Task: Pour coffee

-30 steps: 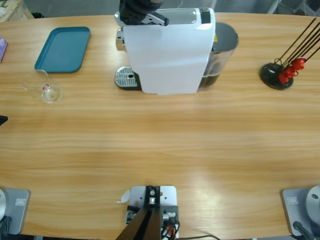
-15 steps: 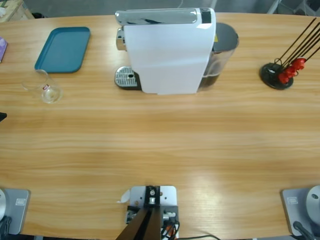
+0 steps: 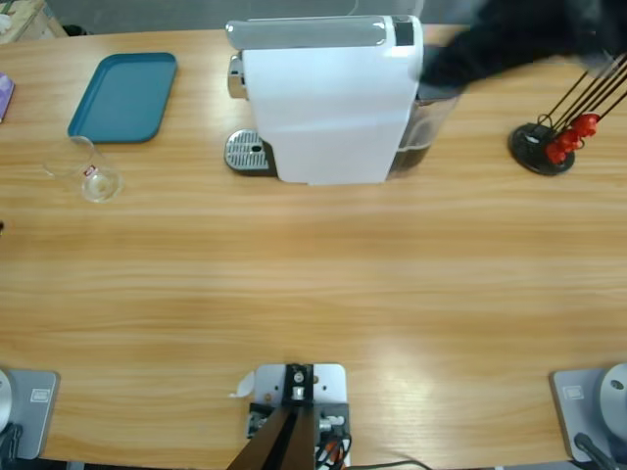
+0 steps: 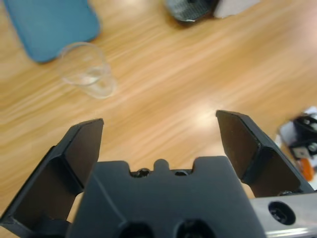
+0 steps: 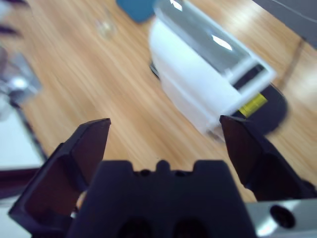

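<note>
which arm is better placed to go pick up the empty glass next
Left, probably. Its open gripper looks straight toward the glass beside the blue tray; the right gripper faces the coffee machine.

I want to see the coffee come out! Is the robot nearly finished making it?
Not nearly. Nothing looks done: the glass stands empty by the blue tray, away from the coffee machine. No coffee shows. Both the left gripper and right gripper are open, holding nothing. Still left: fetch the glass, place it, brew.
</note>
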`<act>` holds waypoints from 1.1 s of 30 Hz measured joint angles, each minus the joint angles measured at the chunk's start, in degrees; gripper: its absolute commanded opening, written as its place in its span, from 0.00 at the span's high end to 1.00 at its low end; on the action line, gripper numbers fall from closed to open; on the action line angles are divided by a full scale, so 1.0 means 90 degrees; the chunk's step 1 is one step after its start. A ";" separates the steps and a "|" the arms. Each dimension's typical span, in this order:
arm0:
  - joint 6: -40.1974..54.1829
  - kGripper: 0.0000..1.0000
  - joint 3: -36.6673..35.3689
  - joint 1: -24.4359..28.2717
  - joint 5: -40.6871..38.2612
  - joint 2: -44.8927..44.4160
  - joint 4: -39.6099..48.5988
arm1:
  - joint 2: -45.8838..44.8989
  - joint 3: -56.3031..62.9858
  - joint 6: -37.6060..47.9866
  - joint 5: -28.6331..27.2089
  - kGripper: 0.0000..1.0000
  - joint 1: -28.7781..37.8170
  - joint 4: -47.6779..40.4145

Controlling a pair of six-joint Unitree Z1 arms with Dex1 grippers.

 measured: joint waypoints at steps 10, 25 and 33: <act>0.0456 0.00 0.0217 0.1707 0.0212 0.1028 -0.0812 | -0.0872 0.1107 -0.0311 -0.0958 0.00 -0.0051 0.0231; 0.1104 0.01 0.1597 0.1881 -0.0421 0.1726 -0.3266 | -0.1000 0.1893 -0.0312 -0.0969 0.00 -0.0766 -0.0644; 0.1197 0.01 0.1619 0.1882 0.0176 0.2393 -0.3771 | -0.0966 0.2069 -0.0312 -0.0969 0.00 -0.0909 -0.0922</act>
